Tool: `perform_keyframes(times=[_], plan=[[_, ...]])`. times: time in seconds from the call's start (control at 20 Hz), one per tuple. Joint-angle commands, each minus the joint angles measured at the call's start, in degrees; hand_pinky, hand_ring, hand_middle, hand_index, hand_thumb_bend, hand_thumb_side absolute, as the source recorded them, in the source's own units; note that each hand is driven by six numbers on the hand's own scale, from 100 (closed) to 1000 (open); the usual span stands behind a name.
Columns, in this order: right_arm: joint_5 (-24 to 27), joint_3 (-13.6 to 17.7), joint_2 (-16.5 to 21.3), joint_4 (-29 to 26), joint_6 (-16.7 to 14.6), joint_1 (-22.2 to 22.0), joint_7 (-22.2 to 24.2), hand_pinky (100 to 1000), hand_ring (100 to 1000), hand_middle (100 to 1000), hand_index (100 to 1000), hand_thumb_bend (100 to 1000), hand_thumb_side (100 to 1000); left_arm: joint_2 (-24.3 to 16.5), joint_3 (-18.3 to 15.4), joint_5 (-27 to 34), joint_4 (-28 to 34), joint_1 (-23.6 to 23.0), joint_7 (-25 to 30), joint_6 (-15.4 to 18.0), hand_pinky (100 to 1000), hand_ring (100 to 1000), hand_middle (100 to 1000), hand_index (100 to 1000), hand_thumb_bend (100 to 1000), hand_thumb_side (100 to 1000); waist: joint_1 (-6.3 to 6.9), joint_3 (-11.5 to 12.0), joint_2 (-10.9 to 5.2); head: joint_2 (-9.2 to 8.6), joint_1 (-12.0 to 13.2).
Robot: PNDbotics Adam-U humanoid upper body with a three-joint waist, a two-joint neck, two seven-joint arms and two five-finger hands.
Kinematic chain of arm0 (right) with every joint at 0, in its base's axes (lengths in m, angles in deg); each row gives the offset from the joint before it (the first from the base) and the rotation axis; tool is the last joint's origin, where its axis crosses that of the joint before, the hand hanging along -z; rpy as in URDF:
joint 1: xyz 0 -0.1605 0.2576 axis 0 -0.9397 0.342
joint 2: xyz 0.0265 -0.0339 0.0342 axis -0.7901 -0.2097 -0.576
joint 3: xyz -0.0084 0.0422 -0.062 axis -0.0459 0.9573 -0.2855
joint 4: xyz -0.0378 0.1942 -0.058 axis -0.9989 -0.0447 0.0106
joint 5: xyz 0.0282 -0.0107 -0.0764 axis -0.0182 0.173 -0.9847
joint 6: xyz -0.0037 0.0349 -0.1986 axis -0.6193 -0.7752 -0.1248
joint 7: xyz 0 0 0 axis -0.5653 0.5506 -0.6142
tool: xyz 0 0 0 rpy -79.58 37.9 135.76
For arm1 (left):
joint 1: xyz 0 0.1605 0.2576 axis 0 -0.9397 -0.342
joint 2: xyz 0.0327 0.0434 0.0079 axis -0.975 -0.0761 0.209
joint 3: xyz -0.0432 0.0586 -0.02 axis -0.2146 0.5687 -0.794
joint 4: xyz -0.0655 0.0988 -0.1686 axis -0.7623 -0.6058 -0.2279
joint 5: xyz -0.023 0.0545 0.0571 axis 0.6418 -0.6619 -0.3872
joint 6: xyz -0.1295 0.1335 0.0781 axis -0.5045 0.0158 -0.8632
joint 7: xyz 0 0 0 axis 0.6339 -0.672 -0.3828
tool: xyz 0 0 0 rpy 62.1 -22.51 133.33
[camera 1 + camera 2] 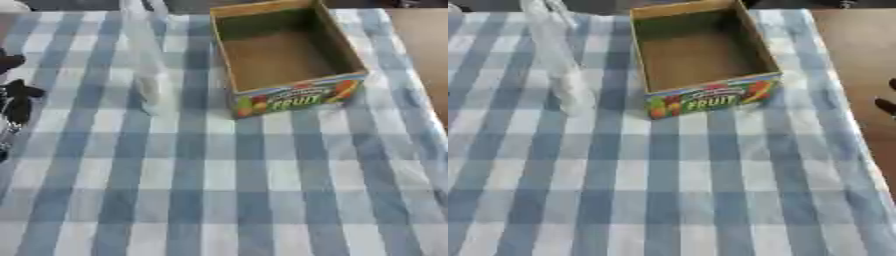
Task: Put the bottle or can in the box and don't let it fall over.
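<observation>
Waiting at the left edge, the left hand [16,95], its fingers' state unclear, is needing to grasp the upright clear plastic bottle [147,75] low before lifting it into the empty cardboard fruit box [289,55].

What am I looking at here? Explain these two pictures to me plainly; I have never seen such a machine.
Both pictures come from a stereo camera in a humanoid robot's head, looking down at its work: one from the left eye, one from the right, at the same moment.

On the table lies a blue and white checked cloth. On it stands an open cardboard box with "FRUIT" printed on its front; nothing is in it. To the box's left stands a clear plastic bottle, upright and apart from the box.

The black shape at the left edge of the left eye view is the robot's left hand. A dark sliver at the right edge of the right eye view is its right hand. Neither holds anything.
</observation>
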Motion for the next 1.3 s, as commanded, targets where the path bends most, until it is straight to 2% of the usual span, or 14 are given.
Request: perform_keyframes(times=[0.05,0.5,0.75,1.3], plan=[[0.13,0.53,1.16,-0.62,-0.06,0.34,0.23,873,1000,1000,995,100,657,-1.12,-0.49,-0.01,0.57,0.26,-0.09,-0.10,1000,708,900,1000,290,531,-0.04,0.01,-1.23,-0.32,0.06],[0.18,0.45,1.25,-0.59,-0.08,0.35,0.35,873,1000,1000,995,100,656,-2.33,-0.16,-0.80,-0.43,0.85,0.12,-0.45,1000,710,901,1000,294,529,-0.03,-0.01,-1.34,-0.38,0.13],[0.22,0.28,1.24,-0.47,0.02,0.38,0.50,873,1000,1000,995,100,657,-6.51,2.08,-4.12,-3.97,4.27,0.66,0.72,1000,715,903,1000,307,511,0.01,-0.25,-1.44,-0.39,0.39],[0.15,-0.08,1.08,-0.38,0.21,0.56,0.90,873,1000,1000,995,100,658,-10.92,7.41,-2.52,-8.70,10.87,6.75,1.13,1000,724,912,1000,332,583,0.06,-0.72,-1.59,-0.37,0.87]])
